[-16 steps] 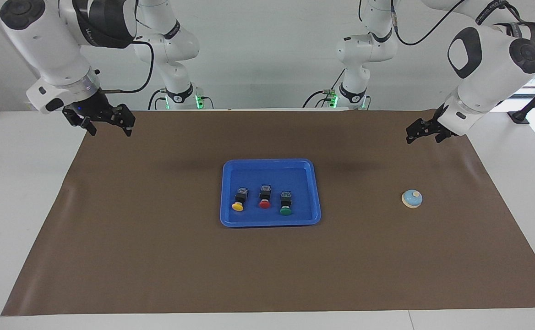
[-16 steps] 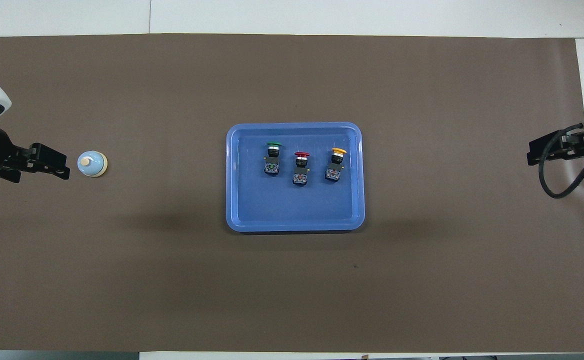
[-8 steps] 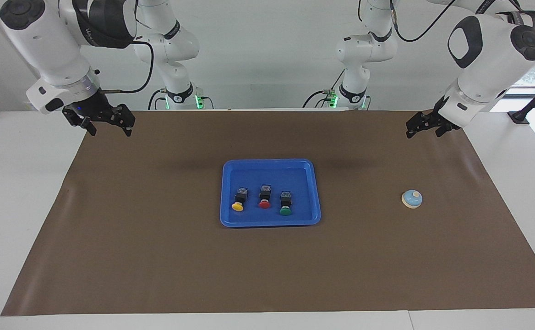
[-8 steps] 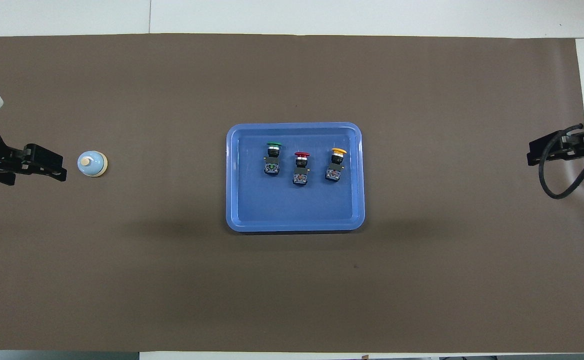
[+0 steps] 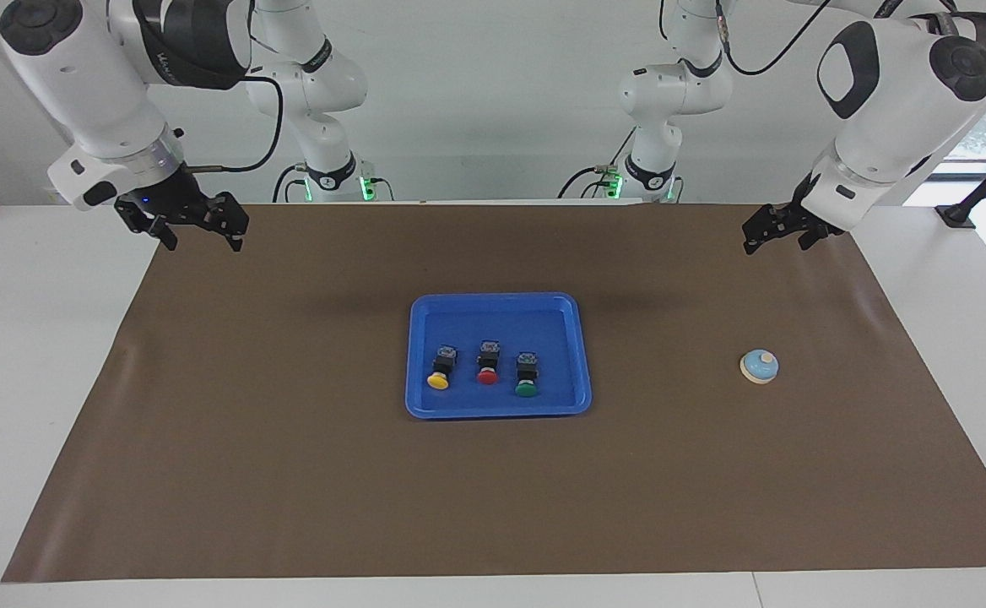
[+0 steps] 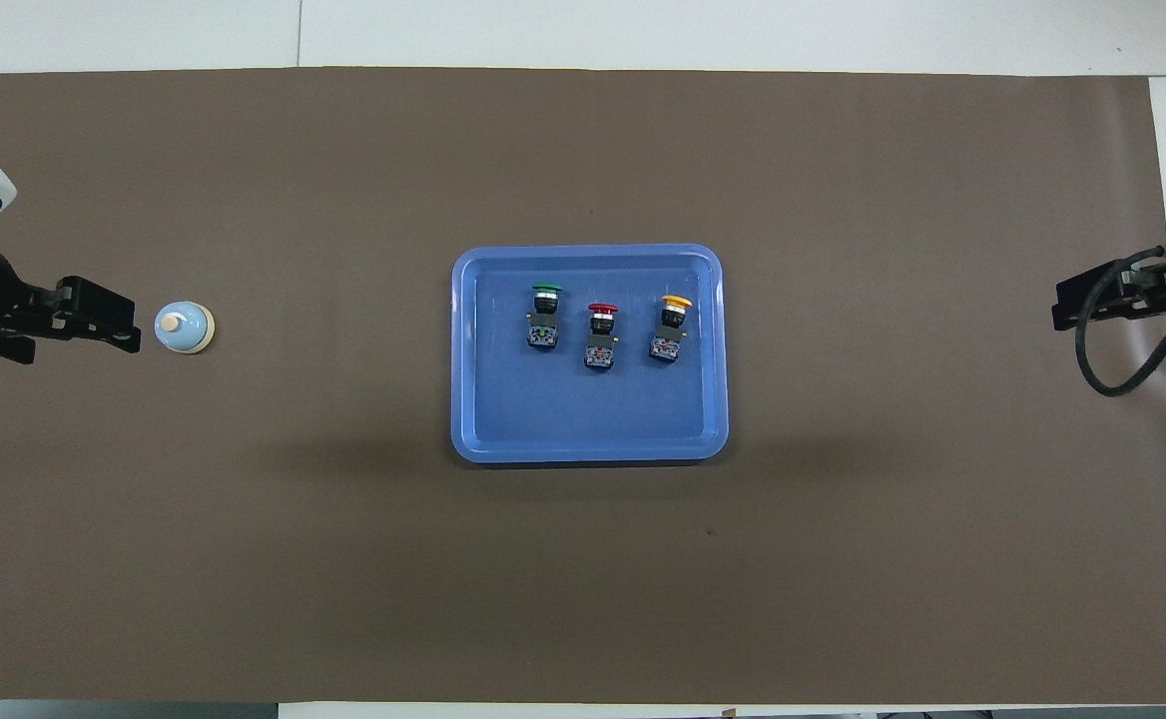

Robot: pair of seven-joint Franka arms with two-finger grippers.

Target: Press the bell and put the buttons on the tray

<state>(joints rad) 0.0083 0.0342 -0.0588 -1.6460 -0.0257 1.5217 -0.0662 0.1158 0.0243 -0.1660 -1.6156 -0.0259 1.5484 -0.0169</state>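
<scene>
**Buttons in tray, both arms up**

I see the three buttons (image 5: 484, 369) lying in the blue tray (image 5: 582, 355) mid-desk. The bell (image 5: 759, 366) sits toward the left arm's end. Left end effector (image 5: 776, 235) and right end effector (image 5: 197, 228) hang wide, empty, over the brown mat (image 5: 290, 473).

Tray (image 5: 582, 355): shallow bright blue rectangle, rounded corners, raised rim, flat on the brown mat mid-table. All three buttons are in it, lying on their sides in a row, black bodies toward the robots, caps pointing away. Yellow (image 5: 439, 371) sits toward the right arm's end, red (image 5: 488, 366) in the middle, slightly nearer the robots, green (image 5: 527, 377) toward the left arm's end. None touch. Bell (image 5: 760, 366): small light-blue dome, pale knob, cream base rim, upright on the mat, well apart from the tray toward the left arm's end.
</scene>
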